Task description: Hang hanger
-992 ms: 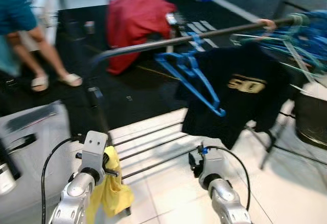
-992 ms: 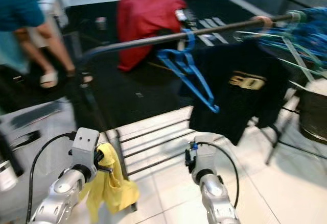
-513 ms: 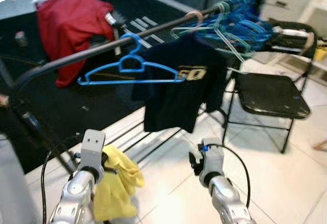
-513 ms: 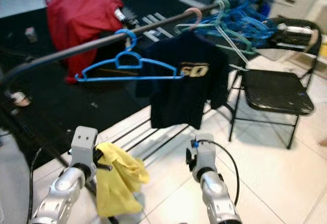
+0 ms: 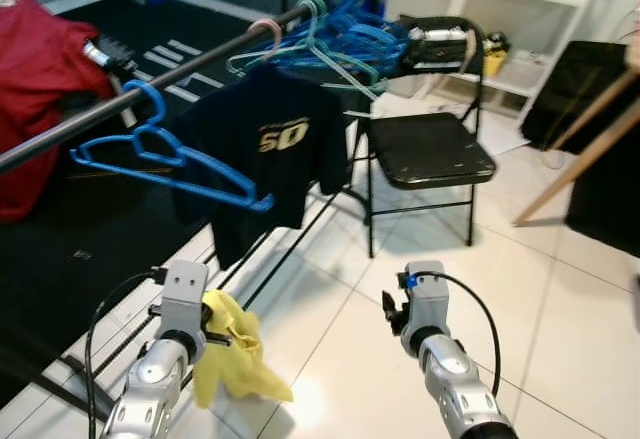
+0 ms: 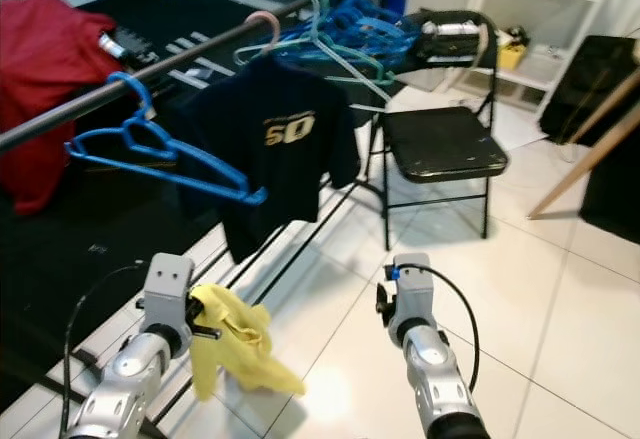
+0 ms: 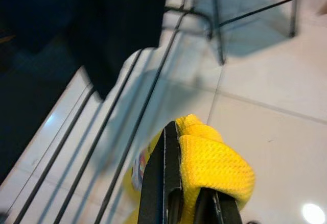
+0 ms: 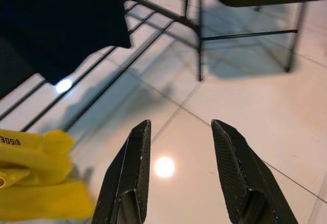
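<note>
While the left end effector is clamped on a bunched yellow cloth low over the white tiled floor, a long dark clothes rail runs above and ahead of it, slanting away towards the right. Up and to the left of that end effector, a red garment hangs behind the rail. Almost straight above it, an empty blue hanger is hooked on the rail, tilted with its right end low. Just to the right of the hanger, a black T-shirt with gold print hangs from a pale hanger. Farther along the rail, a cluster of blue and green hangers crowds the far end.

The right end effector hovers over the bare tiles with its two black fingers apart, holding nothing. Ahead of it and slightly right stands a black folding chair, and beyond that a white shelf unit. Far to its right, dark cloth hangs beside slanting wooden poles
</note>
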### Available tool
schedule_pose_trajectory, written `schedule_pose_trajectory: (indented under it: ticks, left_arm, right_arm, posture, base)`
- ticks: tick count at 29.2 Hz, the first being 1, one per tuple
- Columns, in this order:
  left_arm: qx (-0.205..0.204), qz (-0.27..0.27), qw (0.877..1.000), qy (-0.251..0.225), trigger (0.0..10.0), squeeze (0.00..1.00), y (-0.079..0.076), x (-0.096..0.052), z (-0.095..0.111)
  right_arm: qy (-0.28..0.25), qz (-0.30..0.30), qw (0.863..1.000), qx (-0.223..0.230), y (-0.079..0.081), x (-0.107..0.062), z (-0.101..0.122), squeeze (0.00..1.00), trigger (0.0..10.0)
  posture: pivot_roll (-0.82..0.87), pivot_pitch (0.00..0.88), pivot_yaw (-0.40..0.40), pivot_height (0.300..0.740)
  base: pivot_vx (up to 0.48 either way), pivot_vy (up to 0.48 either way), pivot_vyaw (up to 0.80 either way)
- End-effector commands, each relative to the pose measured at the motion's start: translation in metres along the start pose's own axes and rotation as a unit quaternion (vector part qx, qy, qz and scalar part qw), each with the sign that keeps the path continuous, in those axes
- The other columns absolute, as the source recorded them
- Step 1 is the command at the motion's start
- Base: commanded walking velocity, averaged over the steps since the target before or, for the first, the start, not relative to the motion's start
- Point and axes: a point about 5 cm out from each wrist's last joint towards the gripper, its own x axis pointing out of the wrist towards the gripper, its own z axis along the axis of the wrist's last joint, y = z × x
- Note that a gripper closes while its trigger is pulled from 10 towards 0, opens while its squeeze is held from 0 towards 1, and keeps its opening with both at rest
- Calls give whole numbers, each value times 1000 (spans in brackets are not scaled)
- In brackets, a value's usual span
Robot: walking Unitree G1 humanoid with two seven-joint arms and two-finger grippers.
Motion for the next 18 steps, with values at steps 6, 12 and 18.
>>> schedule_pose_trajectory:
  ticks: [6, 12, 18]
  left_arm:
    - [-15, 24, 1000, -2, 10000, 0, 7, -2, -2]
    - [14, 30, 999, 13, 10000, 0, 9, 1, -3]
    - [-11, 27, 999, 16, 10000, 0, 19, 1, -2]
  right_arm:
    - [15, 4, 1000, 13, 8, -5, -14, 0, 10000]
    - [6, 16, 1000, -7, 13, -2, -11, 0, 10000]
    - [-6, 15, 1000, 0, 20, 3, -3, 0, 10000]
  posture:
    - [-76, 87, -7, 740]
    - [-54, 86, -8, 740]
    - [-81, 72, 46, 740]
  base:
    - [0, 0, -800]
    - [0, 0, -800]
    - [0, 0, -800]
